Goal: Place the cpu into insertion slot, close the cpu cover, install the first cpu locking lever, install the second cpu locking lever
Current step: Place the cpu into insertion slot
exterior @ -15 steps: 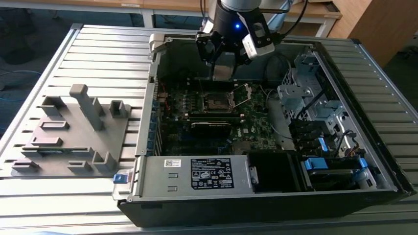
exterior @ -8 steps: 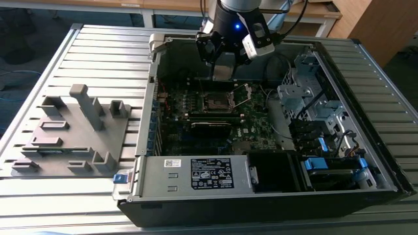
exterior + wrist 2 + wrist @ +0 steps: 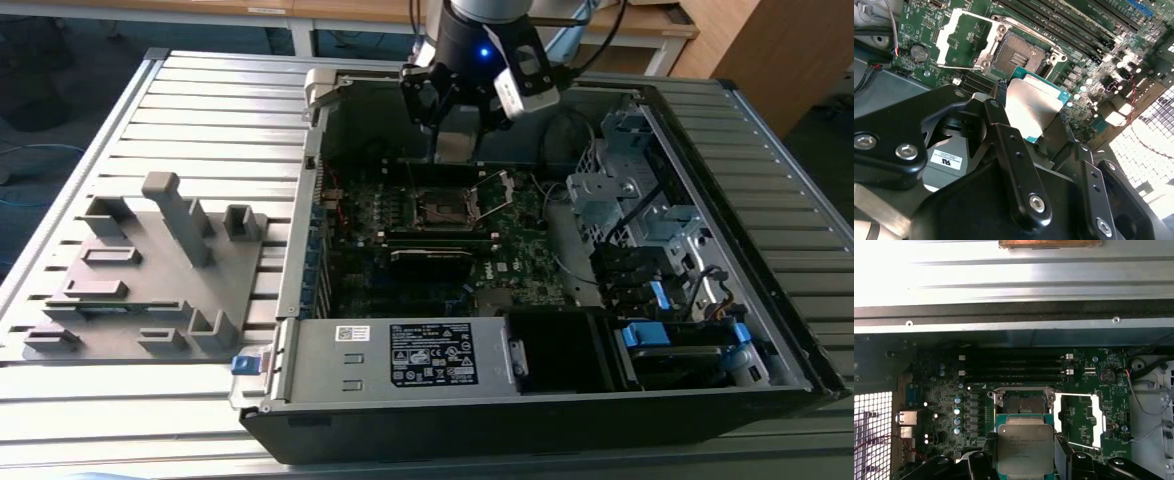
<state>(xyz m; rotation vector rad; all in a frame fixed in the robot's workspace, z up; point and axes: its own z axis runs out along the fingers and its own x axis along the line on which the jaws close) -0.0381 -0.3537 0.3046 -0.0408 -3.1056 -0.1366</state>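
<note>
Between the jaws sits the cpu (image 3: 1025,447), pinched on two opposite edges, its silver top showing in the first wrist view; the jaws are closed firmly onto it. It hangs over the circuit board (image 3: 514,240), just beside the insertion slot (image 3: 1025,402) and not seated in it. That slot's dark contact field lies bare, and the cpu cover (image 3: 1080,397) is swung open to one side of it. Around the board stands the open computer case (image 3: 534,420), resting on a slatted desk (image 3: 200,100) near a grey fixture (image 3: 147,270).
</note>
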